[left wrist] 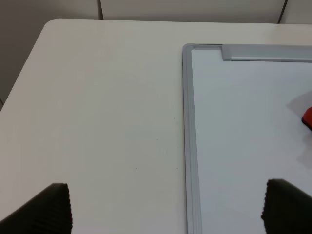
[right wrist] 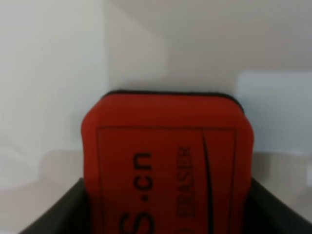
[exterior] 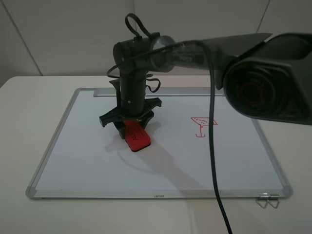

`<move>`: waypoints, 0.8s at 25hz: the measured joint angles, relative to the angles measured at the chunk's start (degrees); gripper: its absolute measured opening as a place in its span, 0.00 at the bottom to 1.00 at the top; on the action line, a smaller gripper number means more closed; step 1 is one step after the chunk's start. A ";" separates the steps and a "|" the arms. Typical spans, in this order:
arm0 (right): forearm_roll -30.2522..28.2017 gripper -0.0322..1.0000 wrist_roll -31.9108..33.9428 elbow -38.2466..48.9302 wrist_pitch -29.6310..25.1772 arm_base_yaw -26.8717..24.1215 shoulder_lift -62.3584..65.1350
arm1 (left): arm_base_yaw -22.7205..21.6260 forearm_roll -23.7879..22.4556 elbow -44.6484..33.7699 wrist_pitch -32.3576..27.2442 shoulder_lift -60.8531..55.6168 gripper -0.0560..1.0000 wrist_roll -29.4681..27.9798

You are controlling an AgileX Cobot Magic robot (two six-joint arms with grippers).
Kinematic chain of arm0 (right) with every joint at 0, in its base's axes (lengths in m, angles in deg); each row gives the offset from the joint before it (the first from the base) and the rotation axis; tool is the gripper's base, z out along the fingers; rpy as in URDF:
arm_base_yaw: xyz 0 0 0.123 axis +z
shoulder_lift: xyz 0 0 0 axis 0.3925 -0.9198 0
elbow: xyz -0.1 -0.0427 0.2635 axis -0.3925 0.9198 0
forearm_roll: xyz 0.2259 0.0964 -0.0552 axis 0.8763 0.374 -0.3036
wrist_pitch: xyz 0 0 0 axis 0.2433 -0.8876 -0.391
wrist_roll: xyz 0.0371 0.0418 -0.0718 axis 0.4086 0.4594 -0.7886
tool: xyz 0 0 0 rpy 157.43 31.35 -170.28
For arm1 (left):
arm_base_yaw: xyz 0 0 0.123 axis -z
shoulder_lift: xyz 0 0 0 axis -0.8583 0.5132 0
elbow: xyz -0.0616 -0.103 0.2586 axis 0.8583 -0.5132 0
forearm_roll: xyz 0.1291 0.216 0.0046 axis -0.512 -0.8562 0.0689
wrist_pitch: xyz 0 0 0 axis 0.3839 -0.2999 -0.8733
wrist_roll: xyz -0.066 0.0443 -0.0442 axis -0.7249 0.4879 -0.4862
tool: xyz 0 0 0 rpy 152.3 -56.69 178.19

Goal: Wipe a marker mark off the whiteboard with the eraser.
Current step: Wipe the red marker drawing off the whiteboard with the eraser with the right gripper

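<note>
Red rectangular block eraser (exterior: pixel 137 136) with rounded corners and dark lettering is found on the left-centre part of the large white, silver-framed whiteboard (exterior: pixel 195 168). Its lower end appears to rest on the white surface, and its upper end is taken by the right gripper (exterior: pixel 131 126), whose jaws are clamped on its long sides. Whether the base lies fully flat cannot be told. In the right wrist view a thin dark felt edge is seen along its far end.

The eraser is judged to be light and fairly stiff in the body, with a soft felt base that would drag rather than slide. Its smooth sides could slip under a weak squeeze, so a hold across the narrow width, near mid-length, is thought best.

The small red cloud-and-rain marker mark cannot be made out in any view, and it cannot be told whether it is hidden under the eraser and gripper. A red cocktail-glass drawing (exterior: pixel 202 126) is seen well apart to the right and should be left untouched.

The left gripper (left wrist: pixel 170 209) is held over the board's left frame edge and the white table (left wrist: pixel 97 112), its fingers wide apart with nothing between them. A black cable (exterior: pixel 213 146) is seen across the front of the high view, and a metal binder clip (exterior: pixel 267 201) lies by the board's near right corner.
</note>
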 joint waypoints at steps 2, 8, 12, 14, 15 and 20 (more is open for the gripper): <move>-0.23 0.51 0.00 2.09 0.21 -1.12 0.75 | 0.00 0.00 0.00 0.00 0.00 0.79 0.00; -0.36 0.51 0.13 8.02 1.73 -5.46 3.22 | 0.00 0.00 0.00 0.00 0.00 0.79 0.00; -0.42 0.51 0.19 10.50 2.31 -9.37 4.54 | 0.00 0.00 0.00 0.00 0.00 0.79 0.00; -0.48 0.51 0.40 10.89 2.25 -11.04 4.81 | 0.00 0.00 0.00 0.00 0.00 0.79 0.00; -0.53 0.51 0.42 11.10 2.19 -11.77 4.92 | 0.00 0.00 0.00 0.00 0.00 0.79 0.00; -0.43 0.51 0.63 11.96 2.83 -12.83 6.34 | 0.00 0.00 0.00 0.00 0.00 0.79 0.00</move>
